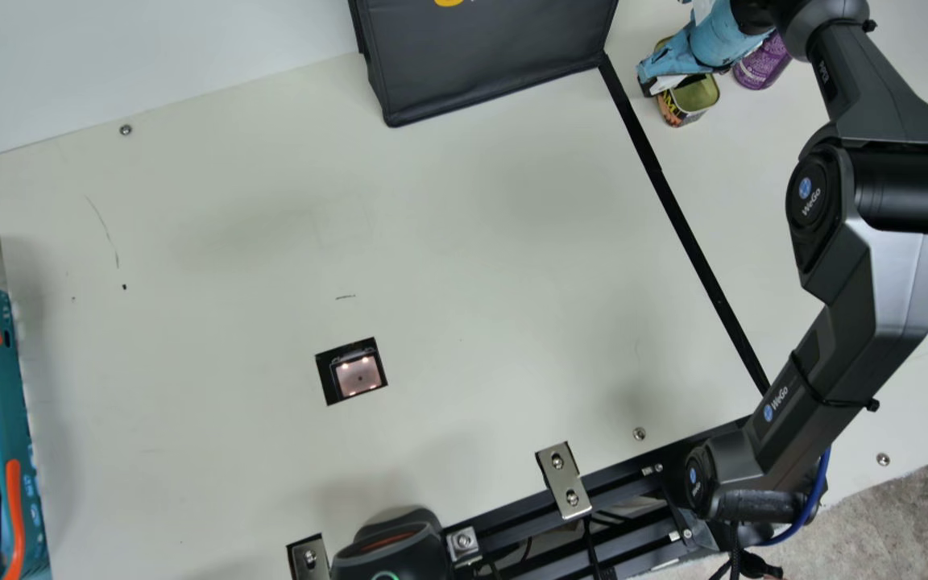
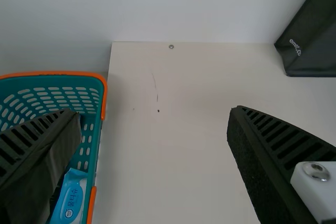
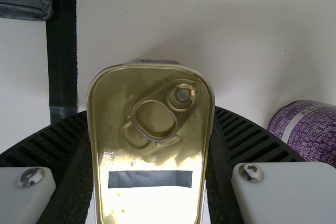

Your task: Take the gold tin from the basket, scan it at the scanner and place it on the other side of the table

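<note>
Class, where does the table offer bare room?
Between the basket and scanner window, and from that window to the dark bag. Crowded: beyond the black strip, where the right claw grips the gold tin near the purple container.

Pale wall [image 1: 150, 48] behind cream tbl [image 1: 230, 225]; mottled grey flr [image 1: 915, 515], main view's lwr rt.

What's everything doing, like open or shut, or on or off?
Gold tin: sealed, ring pull lying down
Right gripper: shut on the tin
Left gripper: open
Scanner window: lit
Black device: green light on
Teal basket: open-topped, things inside
</note>
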You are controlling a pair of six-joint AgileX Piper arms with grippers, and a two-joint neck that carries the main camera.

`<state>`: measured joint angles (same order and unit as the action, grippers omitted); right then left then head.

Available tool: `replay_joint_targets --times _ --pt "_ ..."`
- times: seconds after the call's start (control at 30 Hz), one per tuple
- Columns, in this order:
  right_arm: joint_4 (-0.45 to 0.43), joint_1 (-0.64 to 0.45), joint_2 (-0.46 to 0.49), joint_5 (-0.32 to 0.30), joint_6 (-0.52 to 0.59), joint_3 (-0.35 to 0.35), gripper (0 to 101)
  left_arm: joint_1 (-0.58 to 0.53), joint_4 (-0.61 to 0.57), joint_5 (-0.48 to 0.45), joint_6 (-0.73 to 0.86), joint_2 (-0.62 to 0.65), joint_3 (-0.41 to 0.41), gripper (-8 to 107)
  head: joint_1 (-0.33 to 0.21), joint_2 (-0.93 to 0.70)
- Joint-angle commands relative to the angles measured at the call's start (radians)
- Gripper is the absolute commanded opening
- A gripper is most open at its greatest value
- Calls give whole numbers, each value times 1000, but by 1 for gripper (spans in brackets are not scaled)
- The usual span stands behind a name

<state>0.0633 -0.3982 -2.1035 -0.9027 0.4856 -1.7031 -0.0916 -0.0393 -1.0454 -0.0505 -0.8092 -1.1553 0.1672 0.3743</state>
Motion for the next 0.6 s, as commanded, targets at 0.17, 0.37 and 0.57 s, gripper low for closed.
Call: replay_joint_targets --times 0.17,0.37,0.57 --pt "-1 2 1 -1 -2 3 77 0 0 0 0 0 0 90 -29 2" --pt "-13 9 7 4 -4 7 95 0 0 0 0 0 0 90 -29 2" --pt "-41 24 37 18 -11 14 95 0 0 0 0 0 0 90 -29 2"
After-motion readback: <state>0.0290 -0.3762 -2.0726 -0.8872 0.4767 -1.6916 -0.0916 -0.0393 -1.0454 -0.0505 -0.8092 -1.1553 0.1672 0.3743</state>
